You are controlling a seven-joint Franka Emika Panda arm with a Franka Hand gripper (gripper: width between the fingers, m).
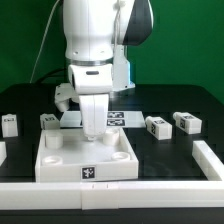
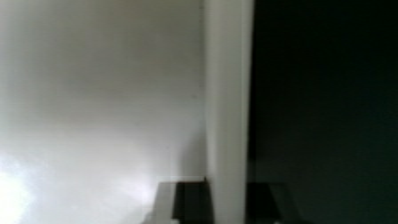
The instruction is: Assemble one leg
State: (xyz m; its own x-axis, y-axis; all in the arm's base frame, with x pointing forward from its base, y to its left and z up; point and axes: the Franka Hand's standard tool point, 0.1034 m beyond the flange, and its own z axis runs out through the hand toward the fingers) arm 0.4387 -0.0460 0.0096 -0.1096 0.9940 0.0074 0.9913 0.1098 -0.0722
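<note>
The large white panel (image 1: pixel 60 158) with round corner sockets lies flat on the black table. My gripper (image 1: pixel 97 130) is down on the panel's far rim near its middle. In the wrist view the two dark fingers (image 2: pixel 187 202) stand on either side of the panel's white rim (image 2: pixel 228 100) with no gap showing, so the jaws are shut on it. Several legs, small white blocks with marker tags, lie loose: two at the exterior view's left (image 1: pixel 10 123) (image 1: pixel 48 120) and two at its right (image 1: pixel 157 126) (image 1: pixel 186 122).
The marker board (image 1: pixel 122 118) lies behind the panel, partly hidden by the arm. A white fence (image 1: pixel 120 192) runs along the front of the table and turns up the exterior view's right side (image 1: pixel 207 155). The wrist view shows black table (image 2: pixel 329 100) beside the rim.
</note>
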